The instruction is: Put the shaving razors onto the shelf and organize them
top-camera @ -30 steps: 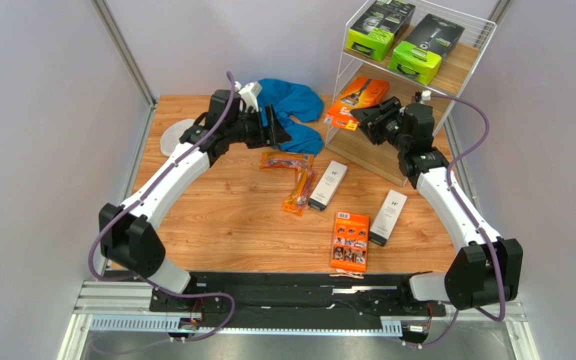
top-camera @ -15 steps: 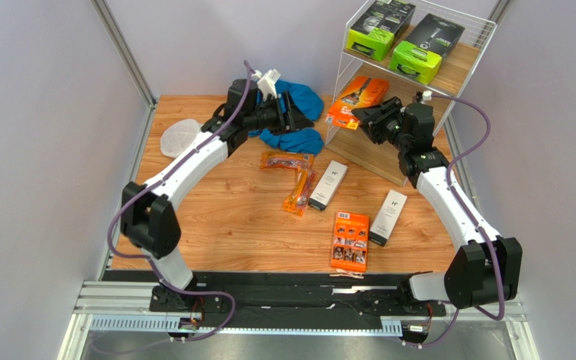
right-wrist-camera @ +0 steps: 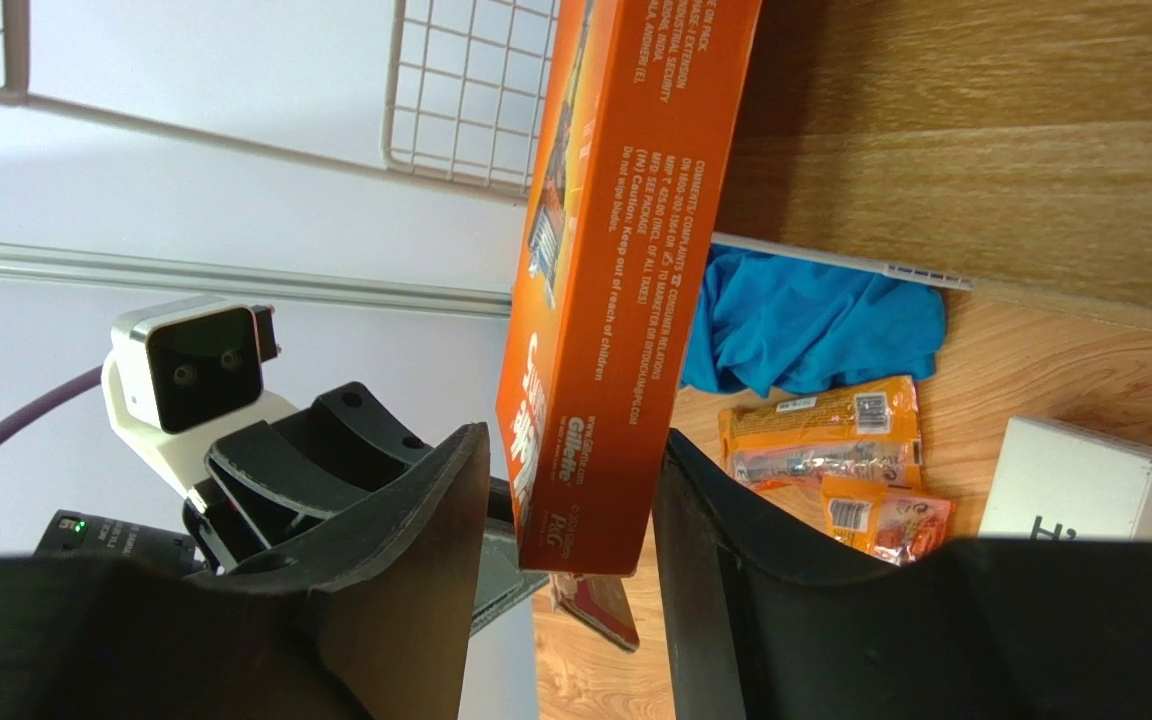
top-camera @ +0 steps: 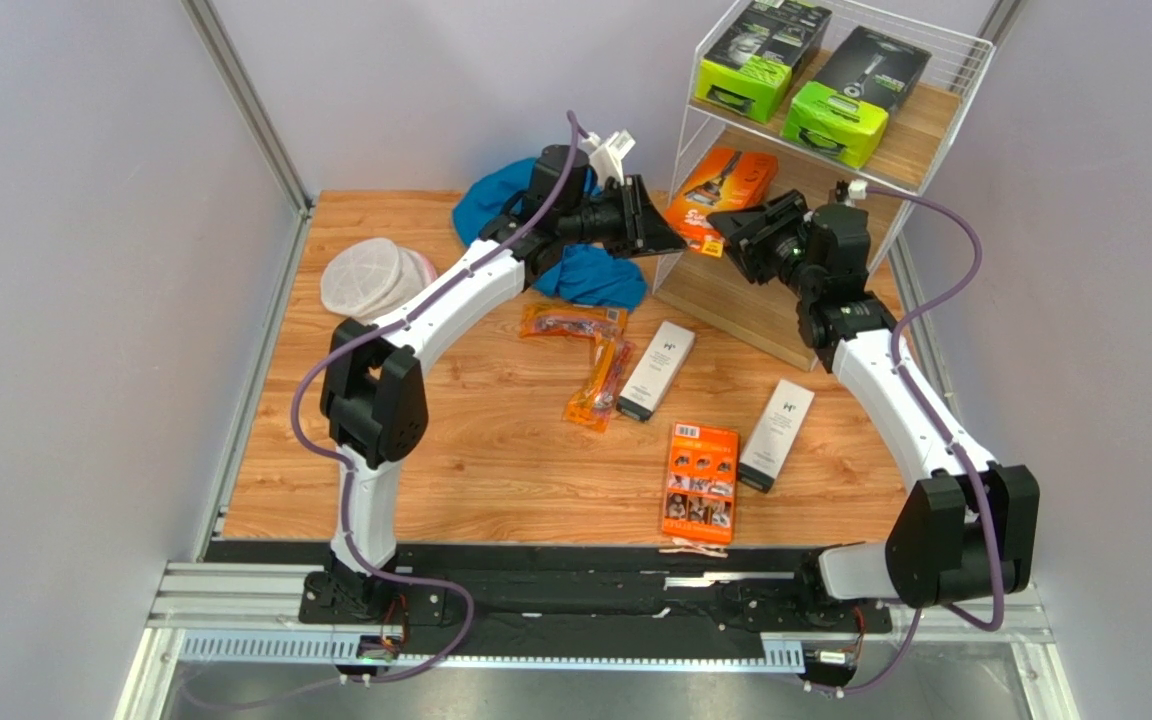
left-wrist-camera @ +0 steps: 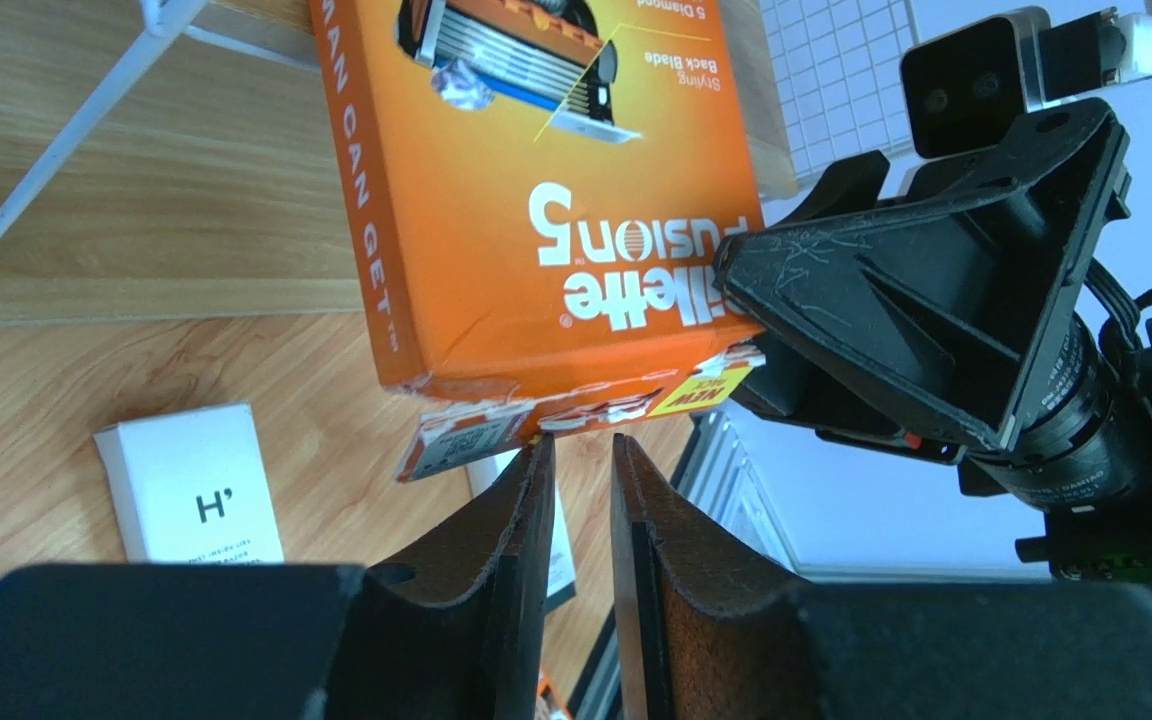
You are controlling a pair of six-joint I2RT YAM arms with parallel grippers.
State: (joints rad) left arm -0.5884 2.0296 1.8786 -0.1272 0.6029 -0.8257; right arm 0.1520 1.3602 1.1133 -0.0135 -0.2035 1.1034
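Left tool [left-wrist-camera: 579, 447]: fingers a slit apart, empty, tips at the orange carton's [left-wrist-camera: 537, 225] torn lower corner, my arm stretched far across the bench.

Carton: I judge it light, stiff cardboard with crushable flaps. Best gripped across the broad faces. It sits tilted at the shelf's [top-camera: 732, 308] middle board.

Right tool [right-wrist-camera: 570, 443]: part open, fingers either side of those faces, wrist rolled sideways.

- The right end effector [right-wrist-camera: 575, 450] has one dark finger on each side of an orange carton [right-wrist-camera: 612, 255], seen edge-on against the shelf [right-wrist-camera: 988, 135].
- A blue cloth [right-wrist-camera: 808, 323], orange bags [right-wrist-camera: 823, 428] and a white box [right-wrist-camera: 1086, 480] lie on the surface [right-wrist-camera: 1078, 360].
- A white camera [right-wrist-camera: 189, 363] faces the carton.
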